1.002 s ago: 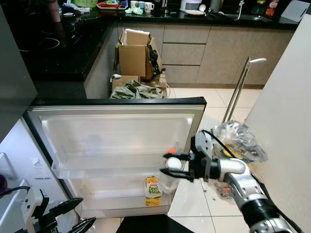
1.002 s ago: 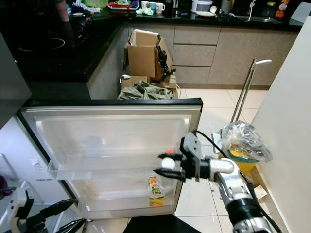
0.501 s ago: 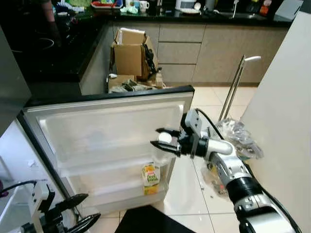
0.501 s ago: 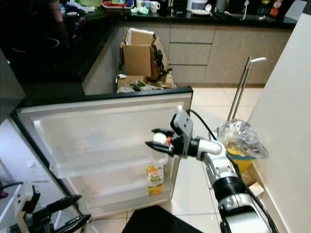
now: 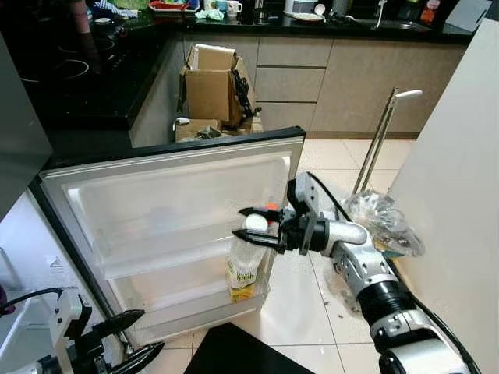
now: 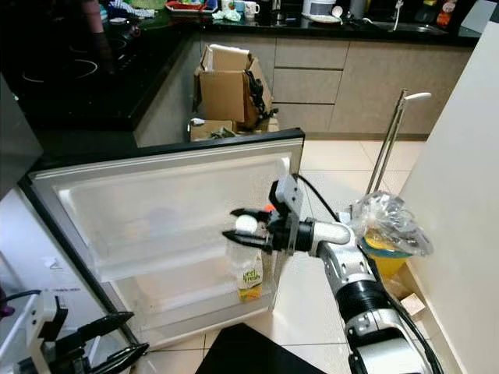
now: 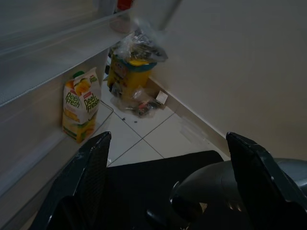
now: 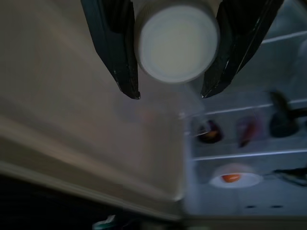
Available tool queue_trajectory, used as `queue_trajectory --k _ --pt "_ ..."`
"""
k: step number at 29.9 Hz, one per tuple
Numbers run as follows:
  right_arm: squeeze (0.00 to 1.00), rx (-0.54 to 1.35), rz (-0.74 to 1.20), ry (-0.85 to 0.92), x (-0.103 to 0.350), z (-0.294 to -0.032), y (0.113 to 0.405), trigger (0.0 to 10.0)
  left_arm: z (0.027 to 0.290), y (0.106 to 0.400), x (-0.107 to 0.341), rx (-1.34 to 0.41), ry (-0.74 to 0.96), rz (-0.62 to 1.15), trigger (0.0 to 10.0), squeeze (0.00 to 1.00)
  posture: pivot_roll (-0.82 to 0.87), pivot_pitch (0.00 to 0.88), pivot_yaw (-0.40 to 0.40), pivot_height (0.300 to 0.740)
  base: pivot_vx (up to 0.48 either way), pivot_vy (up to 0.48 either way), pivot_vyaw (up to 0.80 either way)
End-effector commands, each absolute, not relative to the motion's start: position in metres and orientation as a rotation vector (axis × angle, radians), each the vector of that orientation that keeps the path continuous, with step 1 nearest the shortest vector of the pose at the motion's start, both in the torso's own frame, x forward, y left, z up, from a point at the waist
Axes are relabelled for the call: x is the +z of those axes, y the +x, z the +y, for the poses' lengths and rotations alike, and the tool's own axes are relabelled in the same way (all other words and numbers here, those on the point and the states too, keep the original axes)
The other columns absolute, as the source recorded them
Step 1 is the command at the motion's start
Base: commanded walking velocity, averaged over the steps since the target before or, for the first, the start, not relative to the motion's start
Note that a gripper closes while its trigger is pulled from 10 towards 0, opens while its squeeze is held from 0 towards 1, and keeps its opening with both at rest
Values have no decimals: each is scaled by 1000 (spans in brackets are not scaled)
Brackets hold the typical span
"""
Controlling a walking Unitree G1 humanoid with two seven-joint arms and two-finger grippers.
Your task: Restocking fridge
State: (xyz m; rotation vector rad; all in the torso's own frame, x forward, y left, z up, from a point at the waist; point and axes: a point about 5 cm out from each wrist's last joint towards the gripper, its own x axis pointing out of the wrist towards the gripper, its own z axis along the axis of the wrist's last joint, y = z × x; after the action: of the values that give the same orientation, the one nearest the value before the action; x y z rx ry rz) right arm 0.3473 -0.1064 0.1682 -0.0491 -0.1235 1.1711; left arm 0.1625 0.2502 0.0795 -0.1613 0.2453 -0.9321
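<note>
Our right hand [image 5: 251,231] grips a bottle [image 5: 247,253] above the juice carton [image 5: 243,281]; bottle not yet shelved.

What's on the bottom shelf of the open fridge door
A Deel Fresh juice carton stands at the right end of the bottom door shelf. The clear bottle held in the right end effector hangs in front, covering the carton's top.

open fridge door [image 5: 156,195], juice carton [image 6: 249,283] on its lower shelf [image 5: 179,300]
</note>
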Motion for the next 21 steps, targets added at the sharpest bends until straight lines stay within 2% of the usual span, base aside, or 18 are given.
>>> queue_trajectory --k 1,3,7,14,21 --pt "0 1077 -206 -47 186 -109 357 10000 252 163 82 -949 -135 268 10000 0 10 0 -57 740 0 0 0" --pt "0 978 -233 -52 195 -111 366 10000 251 164 83 -955 -135 268 10000 0 8 0 -56 740 0 0 0" --pt "0 902 -243 -69 199 -110 372 10000 249 164 83 -962 -137 266 10000 0 9 0 -57 740 0 0 0" --pt "0 900 -247 -63 198 -92 375 10000 240 168 83 -991 -145 253 10000 0 15 0 -63 740 0 0 0" --pt "0 838 -230 -84 193 -88 379 10000 236 168 85 -1011 -146 246 10000 0 21 21 -61 740 0 0 0"
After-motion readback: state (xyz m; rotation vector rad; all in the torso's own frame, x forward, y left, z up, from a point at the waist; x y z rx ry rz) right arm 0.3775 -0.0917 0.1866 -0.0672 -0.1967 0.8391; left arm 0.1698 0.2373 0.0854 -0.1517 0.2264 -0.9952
